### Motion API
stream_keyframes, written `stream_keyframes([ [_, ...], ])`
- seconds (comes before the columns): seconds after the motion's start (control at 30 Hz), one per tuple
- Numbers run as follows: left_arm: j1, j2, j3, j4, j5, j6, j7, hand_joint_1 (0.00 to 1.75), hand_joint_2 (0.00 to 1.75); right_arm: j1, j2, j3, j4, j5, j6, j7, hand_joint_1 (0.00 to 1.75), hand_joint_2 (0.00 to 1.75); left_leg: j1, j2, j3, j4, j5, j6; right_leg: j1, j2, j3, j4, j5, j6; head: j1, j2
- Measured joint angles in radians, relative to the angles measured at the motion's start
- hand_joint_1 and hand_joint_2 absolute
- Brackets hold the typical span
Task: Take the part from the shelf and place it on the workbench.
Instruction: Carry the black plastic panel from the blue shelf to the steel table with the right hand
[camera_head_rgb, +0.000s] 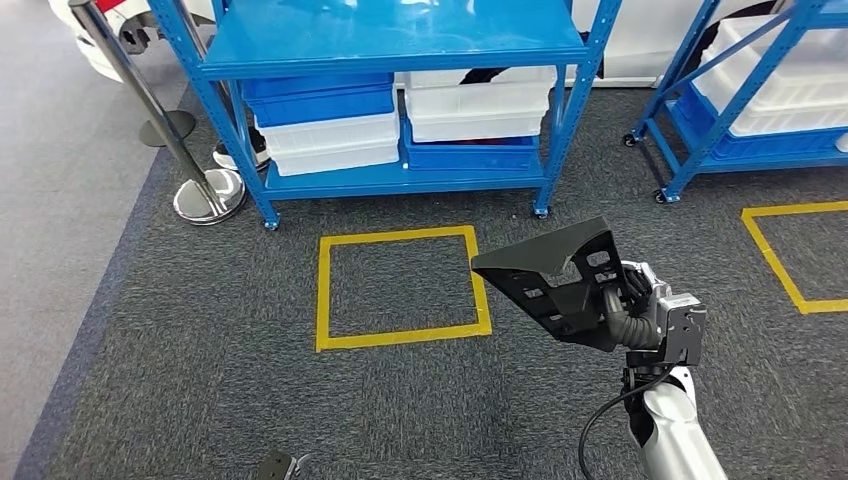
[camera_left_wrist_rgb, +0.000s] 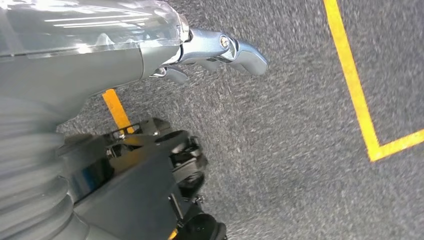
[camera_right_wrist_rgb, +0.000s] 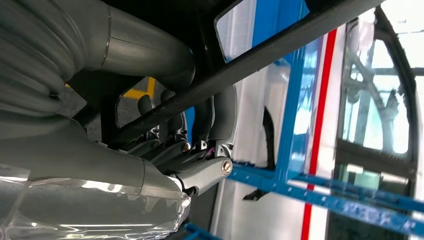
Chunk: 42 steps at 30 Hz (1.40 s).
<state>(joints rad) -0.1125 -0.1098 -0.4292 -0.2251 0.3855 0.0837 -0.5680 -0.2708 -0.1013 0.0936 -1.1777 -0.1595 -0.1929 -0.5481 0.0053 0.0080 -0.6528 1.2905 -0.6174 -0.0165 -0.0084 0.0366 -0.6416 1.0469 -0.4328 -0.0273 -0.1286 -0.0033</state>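
- Right hand (camera_head_rgb: 640, 300) sits closest to the head camera, on its silver arm, fingers wrapped round the edge of the part (camera_head_rgb: 555, 280) and gripping it
- that part is a flat black plastic panel, roughly triangular, matte, with a raised rim and a few small cut-outs and clip-like bits near the gripped end; it's held up in the air, tilted, over the dark grey carpet (camera_head_rgb: 200, 380)
- from the right wrist you see the dark fingers (camera_right_wrist_rgb: 175, 125) curled over a black bar of the part, so it's clamped on properly
- left hand (camera_left_wrist_rgb: 220, 50) hangs above the carpet with nothing in it, fingers loosely stretched out and apart
- yellow tape square (camera_head_rgb: 400, 290) on the floor just left of the part
- blue shelf (camera_head_rgb: 400, 110) behind that, with blue and white bins (camera_head_rgb: 325, 125) stacked on its bottom level
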Motion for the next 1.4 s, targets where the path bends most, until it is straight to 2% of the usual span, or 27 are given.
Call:
stream_keyframes([
  [0.03,0.0,0.0,0.0,0.0,0.0,0.0,0.0,0.0,1.75,0.0,-0.001,-0.004,0.006,0.002,0.002,-0.001,1.75,1.75,-0.001,-0.006,0.027,-0.049,0.031,0.006,0.002,0.013,-0.003,0.001,0.004,0.002,0.0,0.0],
  [0.1,-0.001,0.001,0.0,0.0,0.001,0.002,0.0,0.0,1.75,-0.003,0.0,-0.008,0.015,0.012,0.006,-0.007,1.75,1.75,-0.002,-0.047,0.093,-0.182,0.088,0.023,0.003,0.035,-0.008,0.002,0.011,0.008,0.0,0.0],
  [0.13,-0.001,0.002,0.0,0.0,0.002,0.003,0.0,0.0,1.75,-0.005,0.0,-0.009,0.018,0.017,0.006,-0.011,1.75,1.75,-0.003,-0.067,0.115,-0.23,0.101,0.027,0.001,0.046,-0.012,0.002,0.016,0.013,0.0,0.0],
  [0.17,-0.001,0.003,0.0,0.0,0.002,0.003,-0.001,0.0,1.75,-0.007,0.0,-0.009,0.021,0.024,0.006,-0.015,1.75,1.75,-0.005,-0.08,0.125,-0.255,0.105,0.03,-0.002,0.056,-0.016,0.002,0.022,0.02,0.0,0.0],
  [0.23,-0.002,0.002,0.0,0.0,0.002,0.003,-0.002,0.0,1.75,-0.009,0.0,-0.009,0.023,0.037,0.004,-0.019,1.75,1.75,-0.006,-0.069,0.128,-0.269,0.11,0.03,-0.006,0.077,-0.025,-0.004,0.035,0.037,0.0,0.0],
  [0.27,-0.003,0.001,0.0,0.0,0.002,0.002,-0.003,0.0,1.75,-0.009,-0.001,-0.009,0.024,0.044,0.002,-0.021,1.75,1.75,-0.004,-0.057,0.129,-0.276,0.118,0.034,-0.007,0.073,-0.028,-0.004,0.036,0.042,0.001,0.0],
  [0.33,-0.004,-0.001,0.0,0.0,0.001,0.0,-0.006,0.0,1.75,-0.012,-0.002,-0.009,0.024,0.06,-0.007,-0.024,1.75,1.75,0.001,-0.033,0.126,-0.29,0.135,0.043,-0.005,0.032,-0.05,0.039,0.0,0.049,0.001,0.0],
  [0.4,-0.002,-0.001,0.0,0.0,-0.001,-0.002,-0.009,0.0,1.75,-0.016,-0.002,-0.009,0.024,0.073,-0.017,-0.027,1.75,1.75,0.0,-0.006,0.119,-0.293,0.142,0.049,-0.01,-0.015,-0.097,0.155,-0.073,0.057,0.001,0.0],
  [0.47,0.002,-0.001,0.0,0.0,-0.004,-0.004,-0.009,0.0,1.75,-0.015,-0.001,-0.009,0.024,0.083,-0.024,-0.026,1.75,1.75,-0.001,0.02,0.111,-0.291,0.145,0.048,-0.015,-0.028,-0.125,0.248,-0.11,0.067,0.001,0.0],
  [0.5,0.002,-0.001,0.0,0.0,-0.006,-0.005,-0.009,0.0,1.75,-0.014,-0.001,-0.009,0.024,0.087,-0.026,-0.024,1.75,1.75,-0.001,0.033,0.108,-0.29,0.146,0.047,-0.018,-0.032,-0.114,0.246,-0.104,0.071,0.002,0.0],
  [0.53,0.002,-0.001,0.0,0.0,-0.007,-0.007,-0.009,0.0,1.75,-0.013,-0.001,-0.009,0.022,0.092,-0.028,-0.022,1.75,1.75,-0.001,0.047,0.106,-0.287,0.146,0.046,-0.02,-0.039,-0.082,0.203,-0.082,0.073,0.002,0.0],
  [0.63,0.0,-0.001,0.0,0.0,-0.008,-0.011,-0.009,0.0,1.75,-0.014,-0.001,-0.009,0.009,0.102,-0.029,-0.014,1.75,1.75,-0.006,0.082,0.103,-0.278,0.14,0.034,-0.011,-0.093,0.032,0.014,-0.027,0.065,0.001,0.0],
  [0.67,0.001,-0.001,0.0,0.0,-0.008,-0.012,-0.009,0.0,1.75,-0.013,0.0,-0.009,0.005,0.104,-0.029,-0.013,1.75,1.75,-0.009,0.091,0.103,-0.276,0.139,0.029,-0.006,-0.102,0.044,-0.011,-0.026,0.058,0.001,0.0],
  [0.73,0.002,-0.001,0.0,0.0,-0.008,-0.013,-0.012,0.0,1.75,-0.005,-0.001,-0.01,-0.002,0.106,-0.028,-0.012,1.75,1.75,-0.011,0.109,0.104,-0.277,0.139,0.018,-0.001,-0.086,0.039,-0.017,-0.023,0.045,0.001,0.0],
  [0.77,0.002,-0.001,0.0,0.0,-0.007,-0.014,-0.015,0.0,1.75,0.002,-0.001,-0.011,-0.006,0.107,-0.027,-0.011,1.75,1.75,-0.009,0.106,0.103,-0.274,0.135,0.012,-0.002,-0.077,0.038,-0.02,-0.02,0.038,0.001,0.0],
  [0.83,0.005,-0.001,0.0,0.0,-0.007,-0.016,-0.022,0.0,1.75,0.014,-0.001,-0.012,-0.016,0.107,-0.024,-0.011,1.75,1.75,-0.004,0.063,0.087,-0.232,0.1,0.002,-0.007,-0.058,0.035,-0.027,-0.011,0.024,0.001,0.0],
  [0.9,0.012,-0.001,0.0,0.001,-0.007,-0.018,-0.026,0.0,1.75,0.022,0.001,-0.013,-0.025,0.108,-0.022,-0.01,1.75,1.75,0.0,0.011,0.039,-0.116,0.03,-0.001,-0.009,-0.036,0.03,-0.028,-0.005,0.014,0.001,0.0],
  [0.97,0.019,0.0,0.0,0.001,-0.007,-0.02,-0.027,0.0,1.75,0.033,0.002,-0.013,-0.03,0.109,-0.019,-0.01,1.75,1.75,0.001,0.0,-0.007,-0.004,-0.012,-0.001,-0.007,-0.01,0.024,-0.026,-0.002,0.012,0.001,0.0],
  [1.0,0.021,0.0,0.0,0.001,-0.007,-0.021,-0.027,0.0,1.75,0.039,0.002,-0.014,-0.031,0.109,-0.016,-0.009,1.75,1.75,0.001,-0.002,-0.009,0.005,-0.005,-0.001,-0.006,0.004,0.022,-0.024,0.0,0.012,0.001,0.0],
  [1.07,0.022,0.0,0.0,0.001,-0.007,-0.023,-0.028,0.0,1.75,0.044,0.002,-0.014,-0.032,0.109,-0.01,-0.008,1.75,1.75,0.003,-0.013,0.036,-0.083,0.055,0.003,-0.007,0.032,0.019,-0.02,0.002,0.016,0.001,0.0],
  [1.13,0.021,0.002,0.001,0.002,-0.004,-0.024,-0.028,0.0,1.75,0.038,0.002,-0.014,-0.031,0.108,-0.003,-0.005,1.75,1.75,0.008,-0.061,0.092,-0.206,0.103,0.008,-0.006,0.059,0.013,-0.013,0.005,0.024,0.001,0.0],
  [1.2,0.02,0.003,0.001,0.003,-0.001,-0.024,-0.028,0.0,1.75,0.023,0.002,-0.014,-0.029,0.105,0.004,-0.002,1.75,1.75,0.009,-0.09,0.111,-0.257,0.112,0.013,-0.009,0.084,-0.001,-0.01,0.014,0.038,0.001,0.0],
  [1.23,0.02,0.002,0.001,0.003,0.001,-0.024,-0.029,0.0,1.75,0.016,0.001,-0.014,-0.027,0.103,0.006,-0.001,1.75,1.75,0.008,-0.082,0.111,-0.262,0.114,0.017,-0.011,0.098,-0.007,-0.012,0.02,0.047,0.001,0.0],
  [1.27,0.018,0.002,0.001,0.003,0.002,-0.024,-0.029,0.0,1.75,0.012,0.0,-0.014,-0.025,0.103,0.008,0.0,1.75,1.75,0.007,-0.07,0.111,-0.265,0.12,0.025,-0.014,0.099,-0.011,-0.014,0.024,0.055,0.001,0.0],
  [1.3,0.018,0.002,0.002,0.003,0.003,-0.023,-0.029,0.0,1.75,0.008,-0.002,-0.014,-0.023,0.102,0.009,0.001,1.75,1.75,0.007,-0.058,0.111,-0.27,0.125,0.033,-0.013,0.083,-0.016,-0.01,0.021,0.061,0.001,0.0],
  [1.33,0.018,0.001,0.002,0.003,0.004,-0.023,-0.03,0.0,1.75,0.003,-0.004,-0.014,-0.02,0.101,0.01,0.001,1.75,1.75,0.006,-0.044,0.111,-0.275,0.131,0.041,-0.012,0.055,-0.028,0.012,0.005,0.065,0.001,0.0],
  [1.4,0.022,0.001,0.003,0.003,0.008,-0.022,-0.031,0.0,1.75,-0.01,-0.005,-0.013,-0.014,0.097,0.01,0.0,1.75,1.75,0.003,-0.016,0.108,-0.279,0.137,0.05,-0.011,-0.007,-0.074,0.114,-0.055,0.071,0.001,0.0],
])
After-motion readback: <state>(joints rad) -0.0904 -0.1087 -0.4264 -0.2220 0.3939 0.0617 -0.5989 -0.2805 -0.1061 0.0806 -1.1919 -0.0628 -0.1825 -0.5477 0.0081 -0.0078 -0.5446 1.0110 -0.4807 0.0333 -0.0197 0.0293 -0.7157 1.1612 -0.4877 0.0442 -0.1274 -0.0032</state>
